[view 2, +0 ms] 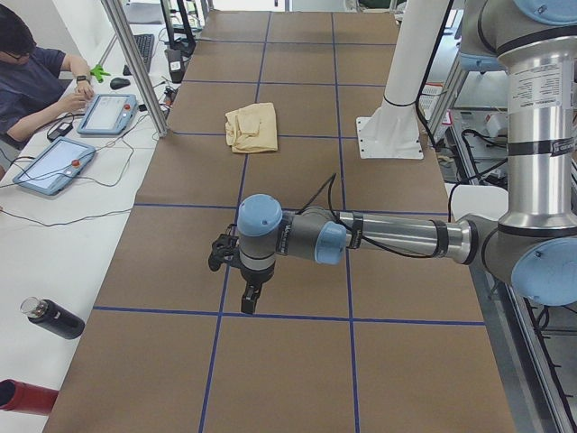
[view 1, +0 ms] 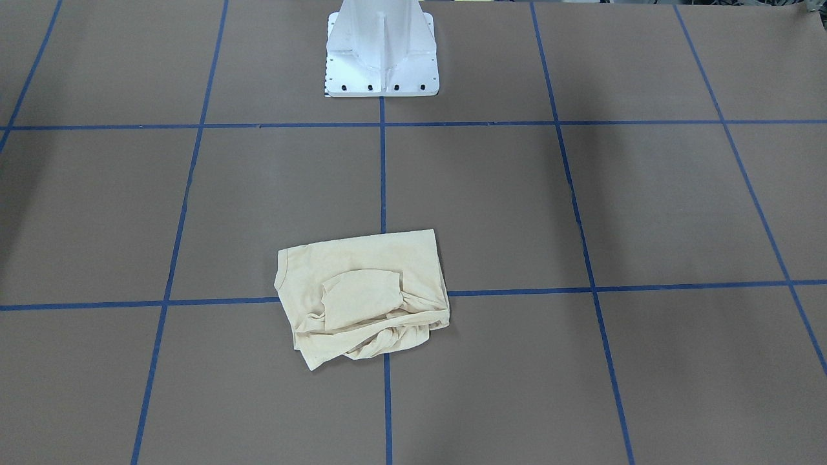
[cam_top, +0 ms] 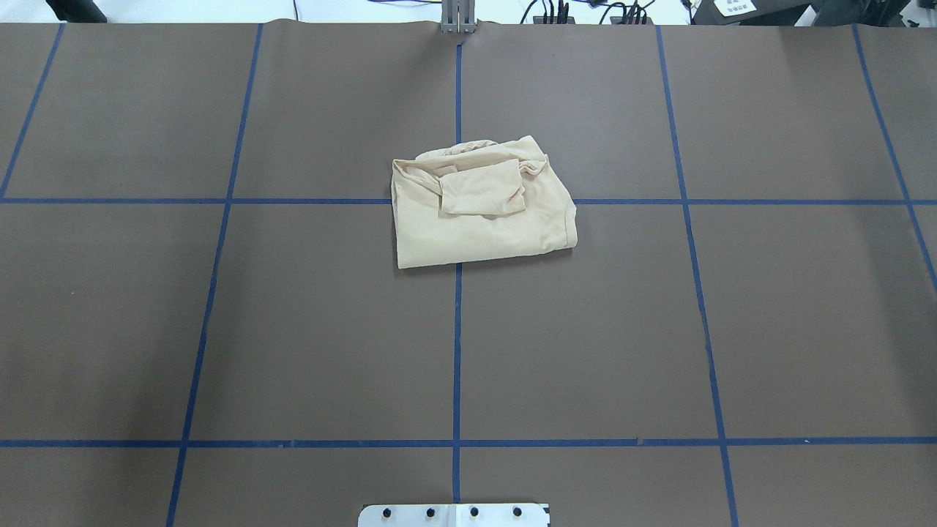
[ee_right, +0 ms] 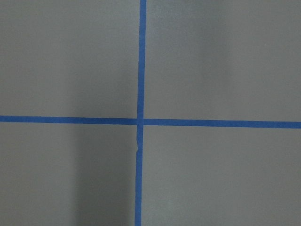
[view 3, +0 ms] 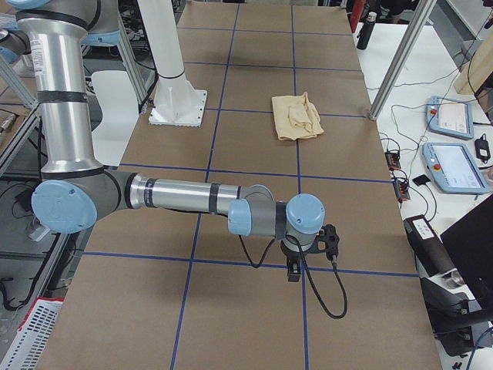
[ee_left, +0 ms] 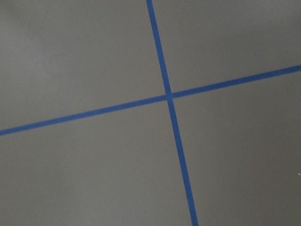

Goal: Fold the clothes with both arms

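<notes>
The clothes are one pale cream-yellow shirt (view 1: 365,297) (cam_top: 479,216), lying folded into a compact bundle on the brown table near its middle, with a sleeve piece laid on top. Both arms are held far from it, out over the table's two ends. My left gripper (view 2: 248,302) points down over a blue tape line in the exterior left view, and my right gripper (view 3: 293,271) does the same in the exterior right view. Whether either is open or shut I cannot tell. The shirt (view 2: 251,127) (view 3: 296,117) lies well beyond each gripper. Both wrist views show only bare table and crossing tape.
The white pedestal base (view 1: 381,51) (cam_top: 454,514) stands at the robot's edge of the table. A person (view 2: 32,77) sits at a side bench with two tablets (view 2: 54,167). A black bottle (view 2: 52,317) lies there. Metal posts (view 2: 135,63) (view 3: 400,58) rise at the table's far edge.
</notes>
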Controlling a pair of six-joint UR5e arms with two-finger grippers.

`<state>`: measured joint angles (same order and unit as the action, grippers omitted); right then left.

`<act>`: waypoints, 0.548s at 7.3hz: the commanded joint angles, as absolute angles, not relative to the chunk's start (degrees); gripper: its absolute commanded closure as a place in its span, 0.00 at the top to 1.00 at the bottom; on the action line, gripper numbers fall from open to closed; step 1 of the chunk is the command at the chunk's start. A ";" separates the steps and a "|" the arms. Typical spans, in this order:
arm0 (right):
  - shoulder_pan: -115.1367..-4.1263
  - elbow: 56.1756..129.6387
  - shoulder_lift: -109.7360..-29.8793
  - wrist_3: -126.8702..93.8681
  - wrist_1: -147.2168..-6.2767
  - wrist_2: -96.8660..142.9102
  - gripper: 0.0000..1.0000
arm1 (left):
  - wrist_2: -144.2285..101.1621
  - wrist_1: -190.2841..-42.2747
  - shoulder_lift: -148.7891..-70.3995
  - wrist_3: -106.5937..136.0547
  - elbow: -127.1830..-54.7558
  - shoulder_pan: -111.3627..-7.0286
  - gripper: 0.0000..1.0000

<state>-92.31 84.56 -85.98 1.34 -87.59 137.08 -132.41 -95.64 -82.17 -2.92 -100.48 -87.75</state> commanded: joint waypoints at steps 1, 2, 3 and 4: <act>-91.94 85.86 -86.04 -1.66 -87.63 139.91 1.00 | -133.95 -95.10 -81.30 -2.73 -99.59 -87.63 0.99; -91.50 87.35 -86.22 -1.84 -87.63 139.57 1.00 | -133.95 -95.01 -81.21 -2.38 -99.67 -87.63 0.99; -90.45 88.15 -86.31 -3.15 -87.63 139.22 1.00 | -133.86 -95.01 -81.21 -2.37 -100.02 -87.63 0.99; -89.22 89.11 -86.48 -5.86 -87.37 139.04 1.00 | -133.77 -95.01 -81.30 -2.29 -100.54 -87.63 0.99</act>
